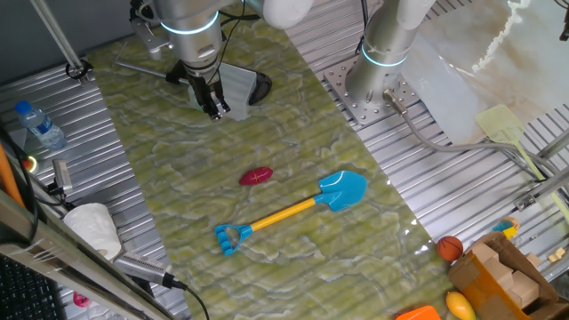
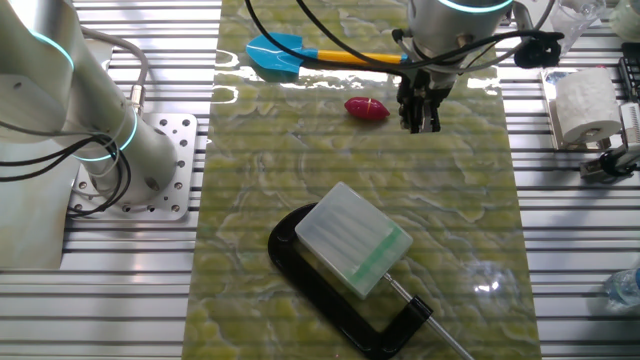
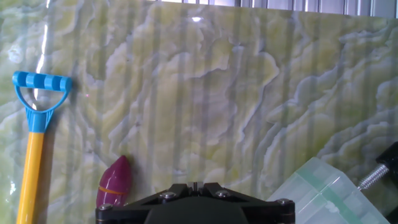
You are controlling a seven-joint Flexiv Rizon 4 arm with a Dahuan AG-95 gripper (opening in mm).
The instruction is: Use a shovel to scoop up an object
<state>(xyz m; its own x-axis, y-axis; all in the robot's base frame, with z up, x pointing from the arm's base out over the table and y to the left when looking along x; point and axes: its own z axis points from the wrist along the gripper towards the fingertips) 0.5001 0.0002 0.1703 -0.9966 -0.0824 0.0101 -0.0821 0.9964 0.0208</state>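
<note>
Plainly, you had not picked up the shovel (image 1: 293, 212) yet; the reach for it was the step in hand. Your gripper (image 1: 214, 110) hung empty above the mat, its fingers pressed together as far as the fixed views showed. The shovel lay flat, well apart from the gripper, with the object (image 1: 256, 176) between the two, just short of the yellow shaft. Your next move called for spreading the fingers, crossing over the object and descending on the shaft.
</note>
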